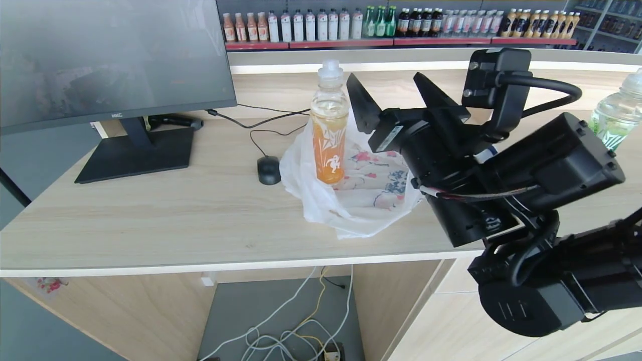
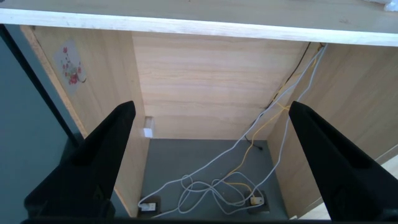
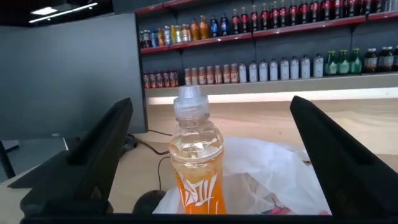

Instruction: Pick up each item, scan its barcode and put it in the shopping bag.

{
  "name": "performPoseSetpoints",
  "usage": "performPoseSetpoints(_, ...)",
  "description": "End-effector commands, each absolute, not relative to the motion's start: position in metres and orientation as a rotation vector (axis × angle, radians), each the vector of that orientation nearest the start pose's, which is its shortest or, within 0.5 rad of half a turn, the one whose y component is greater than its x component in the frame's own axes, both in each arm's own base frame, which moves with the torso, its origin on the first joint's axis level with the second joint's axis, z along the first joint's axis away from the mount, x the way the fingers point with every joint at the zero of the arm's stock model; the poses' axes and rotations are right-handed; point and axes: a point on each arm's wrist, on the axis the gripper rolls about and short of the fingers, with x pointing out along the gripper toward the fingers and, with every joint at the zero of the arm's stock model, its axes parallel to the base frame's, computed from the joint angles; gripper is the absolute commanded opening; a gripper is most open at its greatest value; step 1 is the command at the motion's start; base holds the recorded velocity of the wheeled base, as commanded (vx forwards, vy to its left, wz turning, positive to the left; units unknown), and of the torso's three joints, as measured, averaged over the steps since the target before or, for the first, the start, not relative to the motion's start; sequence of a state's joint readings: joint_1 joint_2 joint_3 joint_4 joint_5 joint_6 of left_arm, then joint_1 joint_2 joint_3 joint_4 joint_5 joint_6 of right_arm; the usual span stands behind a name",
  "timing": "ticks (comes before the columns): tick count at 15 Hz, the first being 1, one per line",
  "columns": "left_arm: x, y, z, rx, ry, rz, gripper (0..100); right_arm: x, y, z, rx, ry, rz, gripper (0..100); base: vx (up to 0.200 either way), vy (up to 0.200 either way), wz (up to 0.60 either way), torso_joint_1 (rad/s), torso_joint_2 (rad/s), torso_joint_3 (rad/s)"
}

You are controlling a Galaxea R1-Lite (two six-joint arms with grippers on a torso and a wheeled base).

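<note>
looks like the backing-away step, after setting the bottle down. spotting one orange bottle (image 1: 329, 130) upright on the counter (image 1: 150, 220), touching the white bag (image 1: 371, 200) at its 9 o'clock side; cannot tell whether inside the mouth. finding the right pincer (image 1: 385, 82) just beside the bottle at 3 o'clock, spread apart, gripping nothing. catching the left pincer (image 2: 211, 109) in front of the counter's edge, facing the space beneath, also apart and empty. next, probably: draw the right pincer away toward 3 o'clock, still open, leaving the bottle standing. counting: two bottles, with the second bottle (image 1: 618, 115) well apart at 3 o'clock; one bag, one monitor (image 1: 110, 55), one mouse (image 1: 269, 169).
</note>
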State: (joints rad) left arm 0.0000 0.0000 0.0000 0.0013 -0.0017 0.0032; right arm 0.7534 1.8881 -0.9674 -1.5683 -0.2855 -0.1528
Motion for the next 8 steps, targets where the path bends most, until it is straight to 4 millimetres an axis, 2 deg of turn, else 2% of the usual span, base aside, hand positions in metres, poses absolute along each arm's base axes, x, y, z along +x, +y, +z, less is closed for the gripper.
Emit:
performPoseSetpoints(1,-0.023,0.000,0.075,0.003,0.002,-0.002,100,0.234,0.214,0.255,0.197,-0.578,0.418,100,0.000,0.000,0.00,0.000,0.00,0.000)
performPoseSetpoints(4,-0.023,0.000,0.075,-0.005,0.002,0.000,100,0.228,0.206,0.246,0.195,-0.531,0.409,100,0.000,0.000,0.00,0.000,0.00,0.000)
performPoseSetpoints(7,-0.023,0.000,0.075,-0.005,0.002,0.000,100,0.222,0.201,0.220,0.185,-0.427,0.427,100,-0.200,0.000,0.00,0.001,0.00,0.001)
performPoseSetpoints(8,-0.023,0.000,0.075,-0.003,0.002,-0.002,100,0.221,0.199,0.222,0.192,-0.432,0.430,100,0.000,0.000,0.00,0.000,0.00,0.000)
